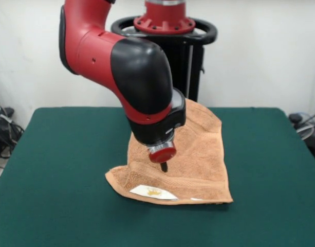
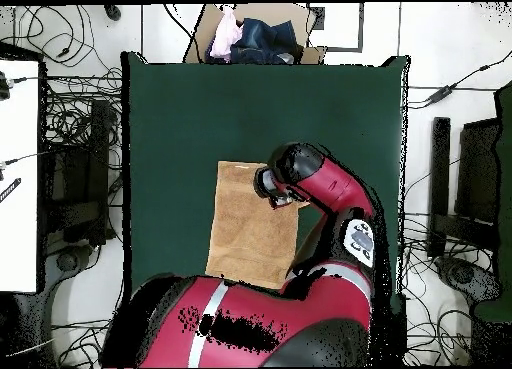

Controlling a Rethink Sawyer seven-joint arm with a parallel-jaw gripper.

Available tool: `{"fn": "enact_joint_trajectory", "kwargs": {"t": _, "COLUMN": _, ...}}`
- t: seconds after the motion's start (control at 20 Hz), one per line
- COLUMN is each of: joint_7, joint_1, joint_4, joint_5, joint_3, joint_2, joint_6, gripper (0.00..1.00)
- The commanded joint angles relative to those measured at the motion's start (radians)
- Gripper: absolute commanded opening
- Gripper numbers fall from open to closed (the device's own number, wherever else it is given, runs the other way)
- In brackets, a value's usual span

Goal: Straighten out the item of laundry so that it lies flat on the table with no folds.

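The item of laundry (image 1: 198, 154), a peach-orange terry towel, lies near the middle of the dark green table (image 1: 54, 170). Its front left corner is turned over, showing a white label (image 1: 153, 192) with a yellow mark. The front edge looks doubled up and the far part rises in a soft wrinkle. My gripper (image 1: 164, 166) points down under the red wrist cap, its dark tip at the towel's surface just behind the turned corner. In the overhead view the towel (image 2: 245, 225) is a tall rectangle on the table (image 2: 180, 115), and the arm (image 2: 320, 190) covers its right edge.
A cardboard box (image 2: 255, 35) holding clothes sits beyond the table's far edge in the overhead view. Cables lie on the floor around the table, and a white desk (image 2: 20, 165) stands to the left. Green cloth shows on all sides of the towel.
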Motion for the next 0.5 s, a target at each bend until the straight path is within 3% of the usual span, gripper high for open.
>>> {"fn": "enact_joint_trajectory", "kwargs": {"t": 0.05, "joint_7": 0.162, "joint_1": 0.031, "joint_4": -0.143, "joint_5": -0.047, "joint_3": 0.013, "joint_2": 0.009, "joint_6": 0.120, "gripper": 1.00}}
{"fn": "enact_joint_trajectory", "kwargs": {"t": 0.5, "joint_7": 0.296, "joint_1": 0.048, "joint_4": -0.361, "joint_5": -0.001, "joint_3": 0.015, "joint_2": 0.087, "joint_6": 0.245, "gripper": 1.00}}
